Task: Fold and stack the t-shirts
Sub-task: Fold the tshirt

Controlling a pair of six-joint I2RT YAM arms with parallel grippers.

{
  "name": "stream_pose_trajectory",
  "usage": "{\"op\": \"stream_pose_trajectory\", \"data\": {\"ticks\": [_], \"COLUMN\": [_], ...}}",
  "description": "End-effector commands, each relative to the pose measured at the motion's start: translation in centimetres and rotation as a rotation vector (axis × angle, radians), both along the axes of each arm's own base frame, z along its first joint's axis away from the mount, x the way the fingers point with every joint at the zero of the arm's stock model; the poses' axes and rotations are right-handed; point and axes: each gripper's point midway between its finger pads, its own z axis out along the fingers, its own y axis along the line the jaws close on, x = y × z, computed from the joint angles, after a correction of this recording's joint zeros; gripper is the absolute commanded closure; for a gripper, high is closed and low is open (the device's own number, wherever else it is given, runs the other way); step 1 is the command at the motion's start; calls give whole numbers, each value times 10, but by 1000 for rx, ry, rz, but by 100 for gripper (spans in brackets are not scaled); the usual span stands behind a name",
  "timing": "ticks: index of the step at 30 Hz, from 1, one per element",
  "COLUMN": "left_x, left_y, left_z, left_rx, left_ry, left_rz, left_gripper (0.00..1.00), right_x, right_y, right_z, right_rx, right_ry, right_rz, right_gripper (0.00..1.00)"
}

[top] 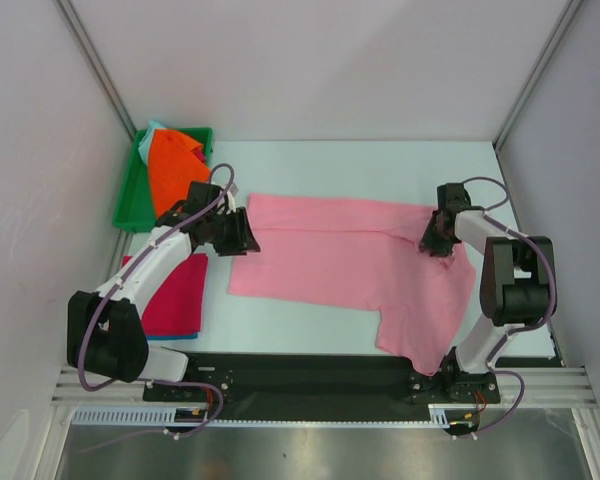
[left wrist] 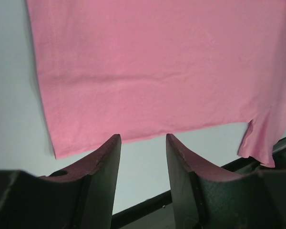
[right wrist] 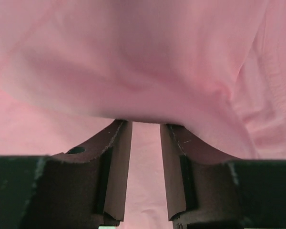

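Observation:
A pink t-shirt (top: pixel 340 255) lies spread across the middle of the table, one sleeve hanging toward the near right. My left gripper (top: pixel 242 238) is open and empty at the shirt's left edge. In the left wrist view (left wrist: pixel 143 138) its tips hover over bare table just off the shirt's hem (left wrist: pixel 157 62). My right gripper (top: pixel 432 243) sits on the shirt's right end. Its jaws stand apart (right wrist: pixel 145 123), and a raised fold of the pink cloth (right wrist: pixel 133 57) covers the tips. A folded red t-shirt (top: pixel 175 295) lies at the left on something blue.
A green bin (top: pixel 130 200) at the far left holds an orange t-shirt (top: pixel 175 170) and a teal one. A black rail (top: pixel 300 375) runs along the near edge between the arm bases. White walls enclose the table.

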Motion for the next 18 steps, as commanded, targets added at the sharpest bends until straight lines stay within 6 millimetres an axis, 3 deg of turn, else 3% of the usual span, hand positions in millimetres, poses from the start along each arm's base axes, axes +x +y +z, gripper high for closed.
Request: {"op": "stream_pose_trajectory", "data": {"ticks": [1, 2, 4, 9, 10, 13, 15, 18], "left_x": [-2, -3, 0, 1, -1, -1, 0, 2], "left_y": [9, 10, 11, 7, 6, 5, 5, 2], "left_z": [12, 14, 18, 14, 10, 5, 2, 2], "left_rx": [41, 49, 57, 42, 41, 38, 35, 17], "left_ry": [-36, -34, -49, -35, -27, -22, -14, -21], "left_rz": [-8, -12, -18, -36, -42, -46, -44, -45], "left_gripper": [52, 52, 51, 51, 51, 51, 51, 51], "right_x": [45, 59, 65, 94, 98, 111, 106, 99], "right_y": [-6, -7, -11, -16, -28, -30, -31, -30], "right_z": [22, 32, 24, 37, 31, 30, 26, 57], "right_rx": [-28, -30, -55, -71, -71, -76, -93, -139], "right_ry": [-108, -134, -101, -136, -127, -117, -69, -104], "right_rz": [-28, -25, -23, -20, -37, -8, 5, 10], "right_gripper": [65, 65, 65, 62, 62, 57, 55, 49]}}
